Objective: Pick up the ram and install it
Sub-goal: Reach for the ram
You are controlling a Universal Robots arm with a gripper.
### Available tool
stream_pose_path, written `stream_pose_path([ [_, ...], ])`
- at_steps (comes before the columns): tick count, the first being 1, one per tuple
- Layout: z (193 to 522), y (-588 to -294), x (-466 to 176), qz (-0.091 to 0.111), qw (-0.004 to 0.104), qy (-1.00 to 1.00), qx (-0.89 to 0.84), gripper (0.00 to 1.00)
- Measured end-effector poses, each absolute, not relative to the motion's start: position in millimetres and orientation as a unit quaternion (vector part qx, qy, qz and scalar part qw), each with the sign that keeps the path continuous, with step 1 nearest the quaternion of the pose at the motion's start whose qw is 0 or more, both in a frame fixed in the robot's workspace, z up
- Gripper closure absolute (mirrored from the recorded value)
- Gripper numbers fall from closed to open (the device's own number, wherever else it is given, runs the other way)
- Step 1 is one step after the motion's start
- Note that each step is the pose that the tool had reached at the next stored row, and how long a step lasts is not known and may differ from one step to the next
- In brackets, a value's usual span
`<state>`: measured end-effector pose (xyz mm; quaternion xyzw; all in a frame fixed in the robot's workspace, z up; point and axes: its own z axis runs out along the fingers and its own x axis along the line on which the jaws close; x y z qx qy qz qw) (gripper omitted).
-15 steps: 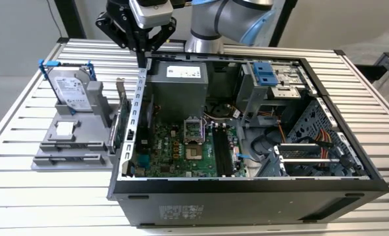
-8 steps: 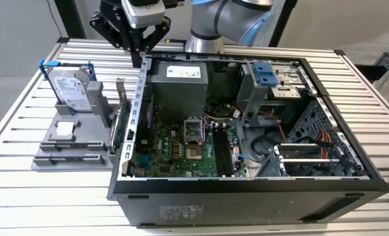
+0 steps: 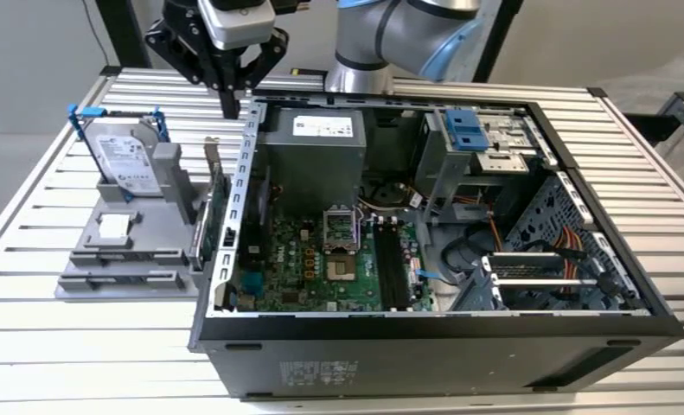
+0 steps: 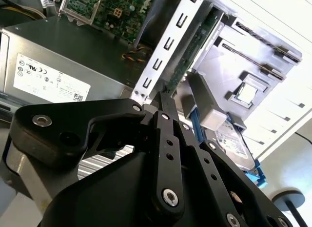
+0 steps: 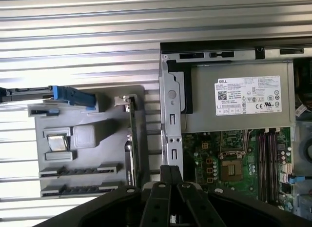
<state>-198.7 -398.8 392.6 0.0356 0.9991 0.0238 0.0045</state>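
Your gripper [image 3: 231,108], pressed together on nothing, hangs well apart from the long memory slots [image 3: 385,264]; whether the ram sits there, I cannot tell.

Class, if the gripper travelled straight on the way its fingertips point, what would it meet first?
Probably the slotted metal wall of the computer case, directly ahead of the gripper in the first wrist view. The upright card stands close beside, so it is not certain.
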Motion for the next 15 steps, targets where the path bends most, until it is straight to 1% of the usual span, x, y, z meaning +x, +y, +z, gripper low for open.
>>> stream_pose_path([
  [15, 393, -399, -223, 0.024, 0.002, 0.999, 0.036, 1.0],
])
